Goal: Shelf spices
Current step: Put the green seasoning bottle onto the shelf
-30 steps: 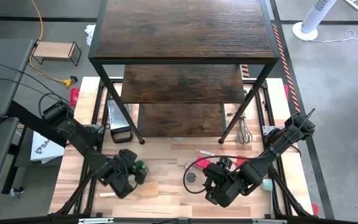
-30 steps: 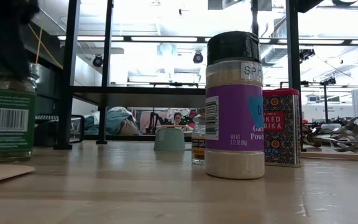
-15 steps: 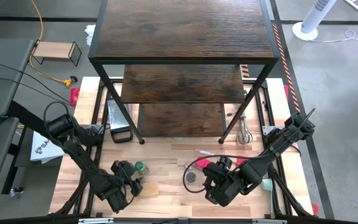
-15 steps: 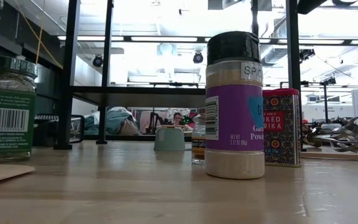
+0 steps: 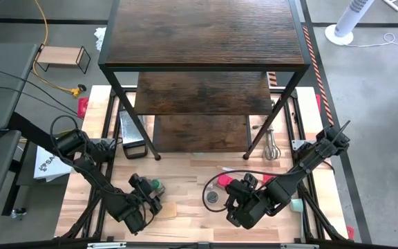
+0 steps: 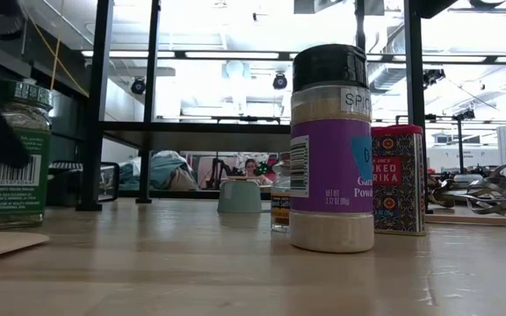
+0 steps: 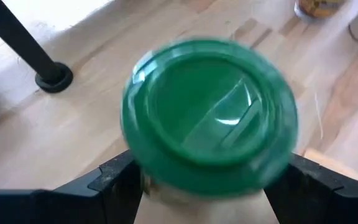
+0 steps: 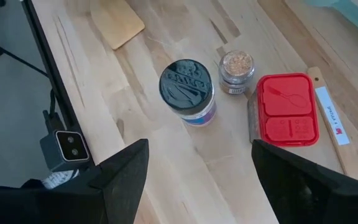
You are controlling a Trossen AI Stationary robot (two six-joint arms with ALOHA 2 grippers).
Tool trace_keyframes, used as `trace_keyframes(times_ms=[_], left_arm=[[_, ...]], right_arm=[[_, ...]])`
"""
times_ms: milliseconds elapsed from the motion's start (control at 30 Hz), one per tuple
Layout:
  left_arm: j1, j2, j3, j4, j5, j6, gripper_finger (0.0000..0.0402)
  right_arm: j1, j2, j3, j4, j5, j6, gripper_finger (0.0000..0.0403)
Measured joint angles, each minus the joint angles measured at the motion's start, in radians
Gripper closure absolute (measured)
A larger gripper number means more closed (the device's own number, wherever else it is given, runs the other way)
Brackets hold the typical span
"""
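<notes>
- The shelf (image 5: 206,34), a three-tier rack of dark wood boards in a thin black frame, stood at the far side of the table (image 5: 185,173); no jar showed on any board visible from above, so none of the shelving looked done.
- The left gripper (image 7: 197,180) hung at the near left part of the table, its fingers (image 7: 114,177) spread to either side of the green-lidded jar (image 7: 209,118). In the left wrist view they flanked the jar just below its lid, but whether they already touched the glass could not be told.
- That jar (image 5: 155,185) stood upright on the wood, and the low view showed it resting on the table top, so it had not been lifted.
- The right gripper (image 8: 197,168) hovered above the near middle of the table with its fingers wide apart and nothing between them.
- Beneath it stood the dark-lidded jar with the purple and white label (image 8: 187,90), the tiny pale jar (image 8: 236,70) just beside it, and the red tin (image 8: 286,109) next to that one; all three rested on the table.
- A fifth jar could not be made out for certain.
- As a judgement, the task stood at its very start: the first pick was only being set up, and every jar seen had yet to be carried to the rack.
</notes>
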State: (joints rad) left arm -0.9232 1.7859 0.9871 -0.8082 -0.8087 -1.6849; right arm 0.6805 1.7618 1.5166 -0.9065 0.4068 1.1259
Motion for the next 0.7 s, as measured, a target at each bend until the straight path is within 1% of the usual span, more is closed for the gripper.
trace_keyframes(times_ms=[133, 200, 267, 367, 500, 567, 700], left_arm=[[0.014, 0.000, 0.000, 0.034, 0.004, -0.007, 0.0123], [0.015, 0.000, 0.000, 0.052, 0.007, 0.002, 0.0130], [0.020, 0.000, 0.000, 0.063, 0.021, -0.004, 0.0154], [0.029, -0.002, 0.001, 0.066, 0.054, -0.012, 0.0215], [0.029, -0.003, 0.015, 0.075, 0.040, -0.054, 0.0216], [0.028, -0.002, 0.047, 0.076, -0.006, -0.083, 0.0216], [0.037, -0.003, 0.143, 0.079, -0.172, -0.096, 0.0216]], right_arm=[[-0.008, 0.000, 0.000, 0.000, 0.000, 0.001, 0.0121], [-0.013, 0.000, 0.000, 0.000, 0.000, 0.000, 0.0121], [-0.014, 0.000, 0.000, 0.000, 0.001, 0.000, 0.0121], [-0.015, 0.000, 0.000, -0.001, 0.000, -0.005, 0.0121], [-0.015, 0.000, 0.000, -0.002, -0.023, -0.007, 0.0121], [-0.015, -0.001, 0.000, -0.009, -0.048, -0.009, 0.0121], [-0.005, -0.027, 0.000, -0.011, -0.058, -0.026, 0.0121]])
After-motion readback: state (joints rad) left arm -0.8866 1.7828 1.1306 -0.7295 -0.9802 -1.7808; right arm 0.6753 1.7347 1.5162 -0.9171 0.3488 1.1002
